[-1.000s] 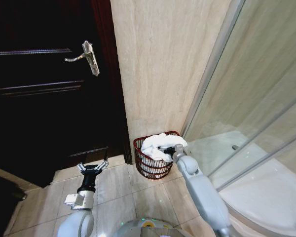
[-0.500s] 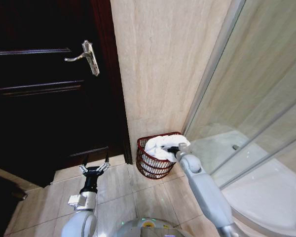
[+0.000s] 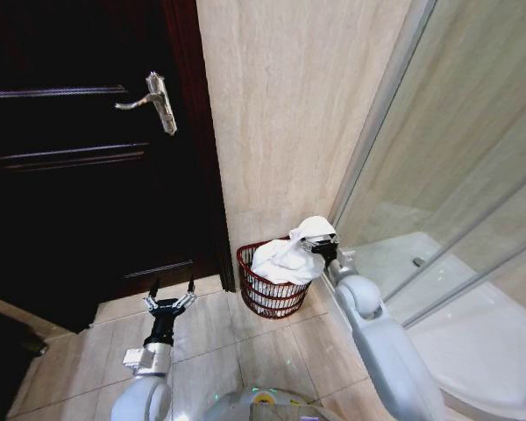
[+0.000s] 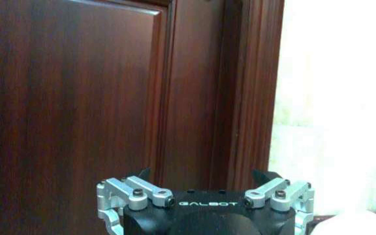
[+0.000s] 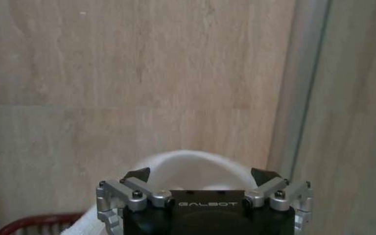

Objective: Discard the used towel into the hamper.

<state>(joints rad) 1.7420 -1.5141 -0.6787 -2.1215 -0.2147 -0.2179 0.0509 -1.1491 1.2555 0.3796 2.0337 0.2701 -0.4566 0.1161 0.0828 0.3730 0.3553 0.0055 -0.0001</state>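
Towel (image 3: 289,254), white and bunched, lay heaped in the hamper (image 3: 267,294) against the far tiled wall (image 3: 280,114), one fold rising past the rim on the right. That raised fold draped over the right pincer (image 3: 323,249), whose jaws stood spread. Left pincer (image 3: 169,304) hung released near the dark door (image 3: 79,175).

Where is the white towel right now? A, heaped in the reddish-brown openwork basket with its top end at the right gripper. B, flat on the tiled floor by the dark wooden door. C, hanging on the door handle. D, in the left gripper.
A: the white towel is piled in the reddish-brown openwork basket, with its upper fold raised at the right gripper; the left gripper is over the floor by the door.
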